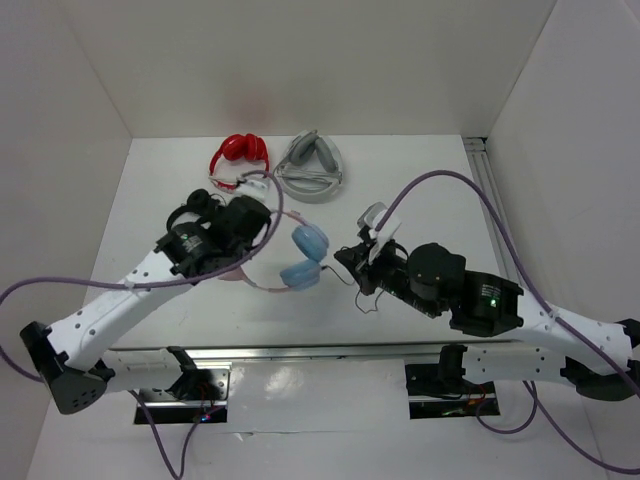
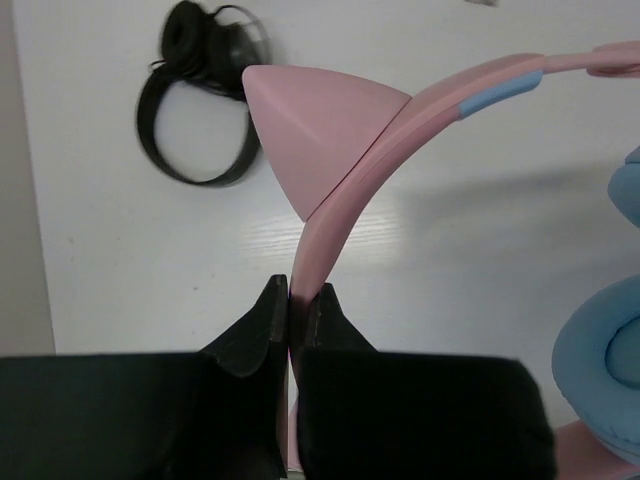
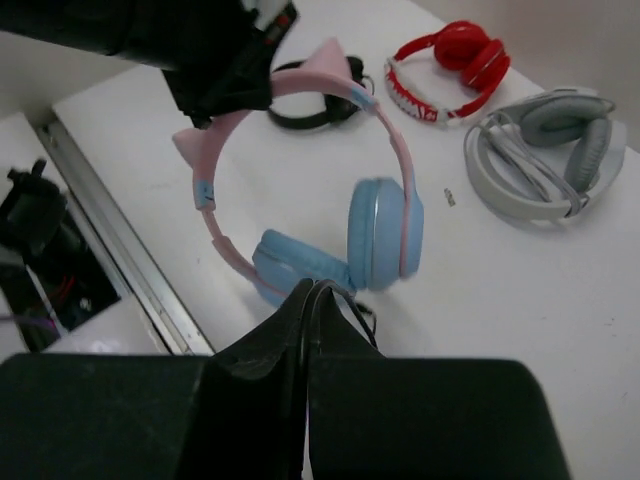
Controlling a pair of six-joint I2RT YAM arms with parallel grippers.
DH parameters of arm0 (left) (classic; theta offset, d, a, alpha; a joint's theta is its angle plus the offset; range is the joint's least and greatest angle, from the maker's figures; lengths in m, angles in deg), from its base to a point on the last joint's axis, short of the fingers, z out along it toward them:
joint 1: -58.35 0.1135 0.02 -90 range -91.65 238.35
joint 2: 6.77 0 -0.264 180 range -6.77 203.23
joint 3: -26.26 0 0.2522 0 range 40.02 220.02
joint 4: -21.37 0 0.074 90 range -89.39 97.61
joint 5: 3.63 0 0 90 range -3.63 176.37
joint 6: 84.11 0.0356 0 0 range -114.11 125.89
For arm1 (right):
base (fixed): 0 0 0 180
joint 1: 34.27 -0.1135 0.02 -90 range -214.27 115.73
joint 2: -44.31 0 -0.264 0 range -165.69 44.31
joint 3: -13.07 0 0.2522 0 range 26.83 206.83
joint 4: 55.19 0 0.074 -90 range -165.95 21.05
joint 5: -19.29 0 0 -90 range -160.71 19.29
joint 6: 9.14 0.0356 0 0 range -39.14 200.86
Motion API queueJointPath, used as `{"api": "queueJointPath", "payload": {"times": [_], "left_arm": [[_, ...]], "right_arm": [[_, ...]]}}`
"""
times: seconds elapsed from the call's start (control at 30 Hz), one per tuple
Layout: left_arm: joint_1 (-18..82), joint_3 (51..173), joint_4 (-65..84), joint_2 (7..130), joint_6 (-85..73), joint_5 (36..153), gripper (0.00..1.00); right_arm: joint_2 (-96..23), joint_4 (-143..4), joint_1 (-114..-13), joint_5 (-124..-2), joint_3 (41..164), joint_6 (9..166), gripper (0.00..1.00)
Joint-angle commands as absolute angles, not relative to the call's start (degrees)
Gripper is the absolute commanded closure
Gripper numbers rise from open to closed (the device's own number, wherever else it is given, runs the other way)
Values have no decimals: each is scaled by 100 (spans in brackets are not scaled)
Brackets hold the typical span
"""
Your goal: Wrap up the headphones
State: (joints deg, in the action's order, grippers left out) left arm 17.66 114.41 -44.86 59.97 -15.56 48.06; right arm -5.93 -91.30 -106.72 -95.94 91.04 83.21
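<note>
The headphones (image 1: 303,255) have light blue ear cups and a pink cat-eared headband. They sit mid-table, held up by the headband. My left gripper (image 2: 297,292) is shut on the pink headband (image 2: 345,205) just below one cat ear. In the top view the left gripper (image 1: 250,222) is left of the cups. My right gripper (image 3: 313,292) is shut on the thin black cable (image 3: 352,297), which loops out beside the fingertips toward the lower blue cup (image 3: 298,265). In the top view the right gripper (image 1: 345,266) is just right of the cups.
Red-and-white headphones (image 1: 240,158) and grey headphones (image 1: 312,165) lie at the back of the table. Black headphones (image 2: 198,105) lie behind my left gripper. A metal rail (image 1: 320,352) runs along the near edge.
</note>
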Motion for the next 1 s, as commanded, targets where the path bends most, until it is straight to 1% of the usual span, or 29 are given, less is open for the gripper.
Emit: {"api": "queueJointPath", "payload": {"times": [0.0, 0.03, 0.2, 0.3, 0.43, 0.47, 0.53, 0.63, 0.7, 0.8, 0.87, 0.97], "left_arm": [[967, 11367, -3695, 6178, -1248, 4859, 100], [670, 11367, -3695, 6266, -1195, 4857, 100], [-105, 11367, -3774, 6785, -844, 4918, 100], [-502, 11306, -3774, 6768, -711, 5033, 100], [-809, 11148, -3853, 6548, -650, 5025, 100], [-897, 11148, -3932, 6496, -711, 5024, 100], [-950, 11095, -4160, 6495, -912, 4789, 100], [-951, 11147, -4336, 6618, -1124, 4402, 100], [-951, 11148, -4416, 6776, -1177, 4400, 100], [-1003, 11270, -4416, 6829, -1054, 4909, 100], [-1056, 11271, -4416, 6829, -923, 5138, 100], [-1179, 11402, -4416, 6891, -801, 5603, 100]], "right_arm": [[-570, -9891, -10722, -8732, 9380, 7708, 100], [-570, -9962, -10722, -8732, 9433, 7708, 100], [-737, -10226, -10722, -8679, 9617, 7594, 100], [-868, -10471, -10722, -9056, 9732, 7594, 100], [-869, -10682, -10722, -10153, 9794, 7593, 100], [-869, -10683, -10722, -10739, 9846, 7594, 100], [-921, -10893, -10722, -11409, 9986, 7663, 100], [-983, -11104, -10722, -12025, 10249, 7716, 100], [-1114, -11341, -10722, -12220, 10400, 7717, 100], [-1185, -11456, -10783, -12809, 10584, 7717, 100], [-1185, -11325, -10836, -12802, 10585, 7655, 100], [-1046, -10921, -10836, -12163, 10358, 7313, 100]]}}
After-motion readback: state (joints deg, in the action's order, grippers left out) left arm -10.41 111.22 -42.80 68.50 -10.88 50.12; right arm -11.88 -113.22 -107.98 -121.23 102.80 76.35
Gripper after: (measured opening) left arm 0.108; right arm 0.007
